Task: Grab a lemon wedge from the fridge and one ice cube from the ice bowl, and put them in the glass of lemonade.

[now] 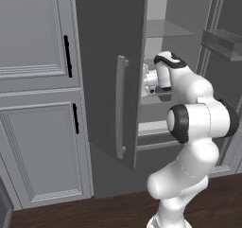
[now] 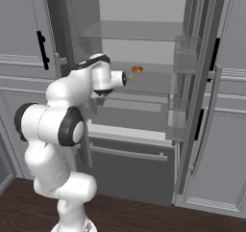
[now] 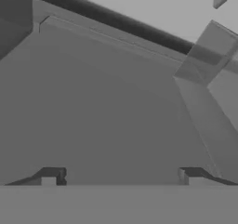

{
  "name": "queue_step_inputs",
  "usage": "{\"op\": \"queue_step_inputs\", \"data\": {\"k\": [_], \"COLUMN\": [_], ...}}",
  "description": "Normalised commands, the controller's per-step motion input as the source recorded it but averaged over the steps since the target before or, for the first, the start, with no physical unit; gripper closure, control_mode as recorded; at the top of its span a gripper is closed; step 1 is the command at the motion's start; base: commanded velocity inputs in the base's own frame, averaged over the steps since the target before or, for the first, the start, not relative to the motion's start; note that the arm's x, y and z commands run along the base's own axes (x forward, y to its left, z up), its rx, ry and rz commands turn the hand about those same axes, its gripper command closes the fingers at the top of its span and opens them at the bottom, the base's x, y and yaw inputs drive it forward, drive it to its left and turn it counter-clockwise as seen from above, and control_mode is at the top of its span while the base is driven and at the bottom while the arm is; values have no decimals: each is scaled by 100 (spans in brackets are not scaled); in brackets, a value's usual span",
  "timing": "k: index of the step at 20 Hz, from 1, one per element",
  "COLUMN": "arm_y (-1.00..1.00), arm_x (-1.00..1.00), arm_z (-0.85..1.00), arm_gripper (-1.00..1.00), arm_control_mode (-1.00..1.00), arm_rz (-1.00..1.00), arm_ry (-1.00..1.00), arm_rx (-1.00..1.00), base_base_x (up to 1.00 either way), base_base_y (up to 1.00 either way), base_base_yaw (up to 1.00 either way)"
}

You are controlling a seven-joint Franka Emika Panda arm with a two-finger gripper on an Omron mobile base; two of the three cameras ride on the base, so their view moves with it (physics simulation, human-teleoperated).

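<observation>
Unlabelled fridge [image 2: 144, 48], tool [image 3: 120, 175] spread

Honestly I can't read a single thing here. No labels, brands or numbers on the fridge [image 2: 144, 58] or the cabinets [image 1: 38, 104].

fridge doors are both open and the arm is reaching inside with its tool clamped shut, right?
Not quite: the fridge doors are both open and the arm is reaching inside, but the tool is open, its fingertips set wide apart in the hand view.

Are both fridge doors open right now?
Yes: in the right base view both doors of the fridge are swung out, baring its shelves and a small orange thing on one.
</observation>
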Motion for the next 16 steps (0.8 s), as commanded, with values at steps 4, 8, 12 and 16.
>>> {"op": "queue_step_inputs", "data": {"k": [4, 8, 12, 16], "arm_y": [93, 96, 100, 100], "arm_x": [-62, -56, -28, -9], "arm_z": [14, 15, 17, 9], "arm_gripper": [-100, -100, -100, -100], "arm_control_mode": [-100, -100, -100, -100], "arm_rz": [1, 0, 4, 0], "arm_ry": [0, 1, 13, 7], "arm_rx": [2, 0, -9, -11], "base_base_x": [0, 0, 0, 0], "base_base_y": [0, 0, 0, 0], "base_base_yaw": [0, 0, 0, 0]}}
